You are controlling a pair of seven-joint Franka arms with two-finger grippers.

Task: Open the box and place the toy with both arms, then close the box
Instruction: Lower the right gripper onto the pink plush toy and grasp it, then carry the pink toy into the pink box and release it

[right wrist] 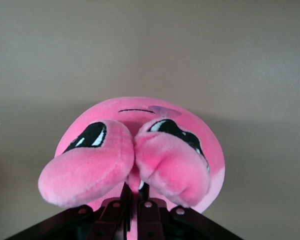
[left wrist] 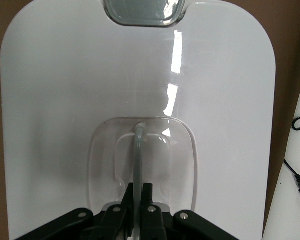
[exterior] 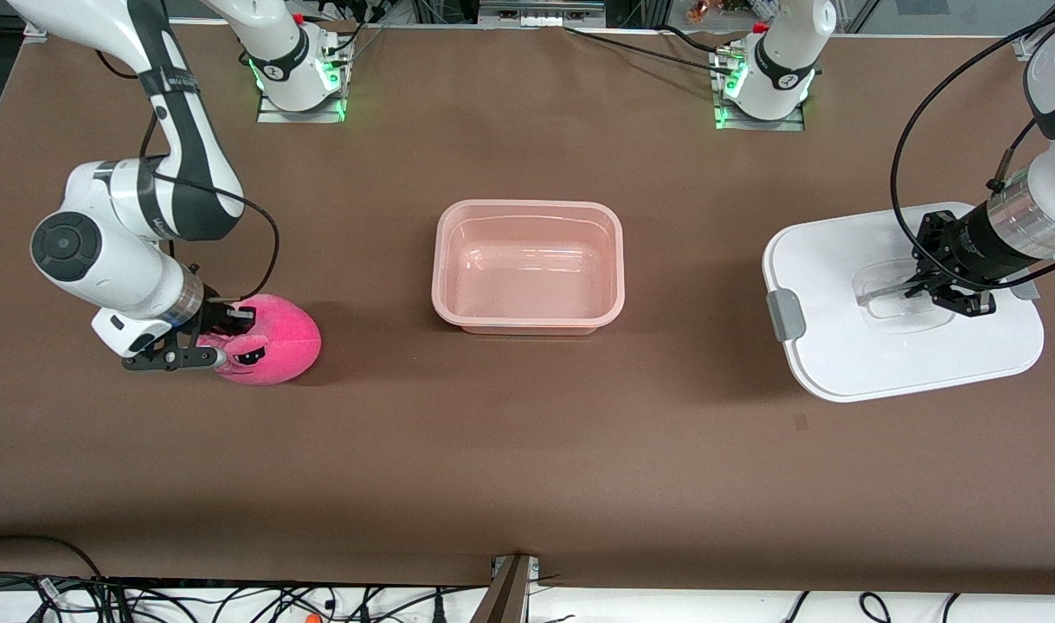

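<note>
The pink tub of the box stands open and empty at the table's middle. Its white lid is held up well above the table toward the left arm's end, a grey clip on its edge. My left gripper is shut on the lid's clear handle, which runs between its fingers. The pink plush toy hangs in the air toward the right arm's end. My right gripper is shut on the toy, pinching plush at its snout between the fingertips.
The brown table carries only the tub. Both arm bases stand along the edge farthest from the front camera. Cables lie off the table's near edge.
</note>
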